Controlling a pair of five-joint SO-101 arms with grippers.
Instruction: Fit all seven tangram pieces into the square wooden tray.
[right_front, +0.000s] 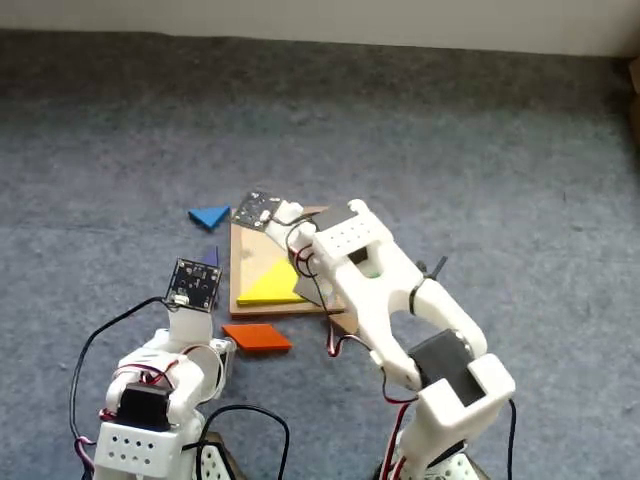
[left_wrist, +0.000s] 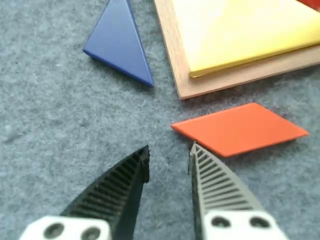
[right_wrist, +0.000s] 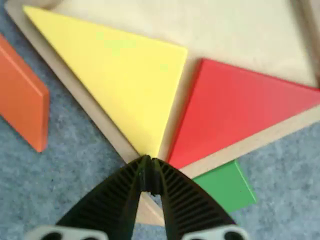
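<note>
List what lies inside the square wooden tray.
A yellow triangle and a red triangle lie side by side inside the tray, with bare wood beyond them. From above, the right arm hides part.

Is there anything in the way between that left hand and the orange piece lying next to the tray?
Nothing visible. The left hand is open right by the orange piece, with nothing but bare carpet around its fingertips. The piece lies flat on the carpet, just outside the wooden tray.

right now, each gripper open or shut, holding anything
Left gripper: open, empty, just short of the orange parallelogram.
Right gripper: shut, holding nothing, tips at a corner of the yellow triangle.
</note>
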